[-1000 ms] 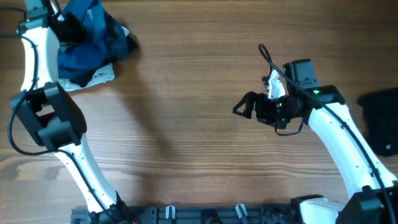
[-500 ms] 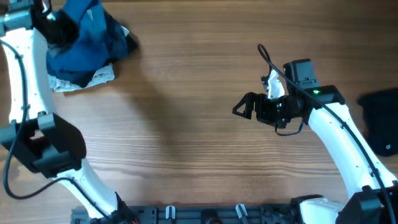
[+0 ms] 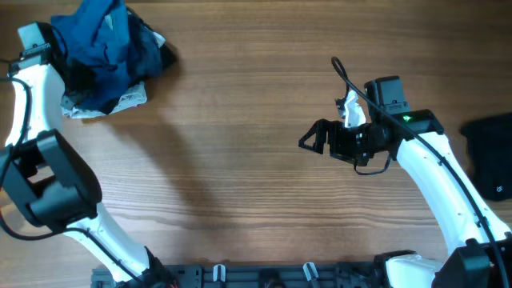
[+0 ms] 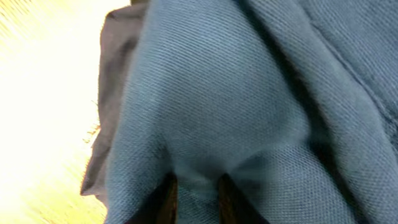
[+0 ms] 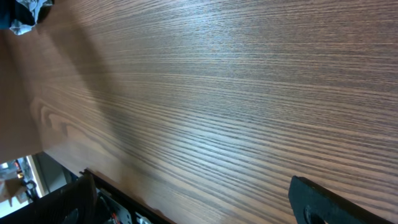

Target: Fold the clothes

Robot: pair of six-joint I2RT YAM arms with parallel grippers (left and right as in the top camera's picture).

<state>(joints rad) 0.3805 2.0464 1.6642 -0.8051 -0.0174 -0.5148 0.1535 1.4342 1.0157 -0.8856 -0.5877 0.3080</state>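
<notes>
A pile of clothes (image 3: 108, 56) lies at the table's far left, with a blue garment (image 3: 100, 36) on top. My left gripper (image 3: 68, 64) is buried in the pile's left side. In the left wrist view its fingers (image 4: 193, 190) are shut on a fold of the blue garment (image 4: 249, 93), which fills most of the view. My right gripper (image 3: 314, 138) is open and empty above bare wood right of centre, far from the pile. Its two fingers (image 5: 199, 205) frame bare table in the right wrist view.
A white patterned cloth (image 3: 128, 100) pokes out under the pile. A dark folded garment (image 3: 490, 156) lies at the right edge. The pile's corner shows in the right wrist view (image 5: 22, 12). The wooden table (image 3: 240, 160) spans the middle.
My left arm has swung to the left and its wrist has shifted. The right arm has not moved.
</notes>
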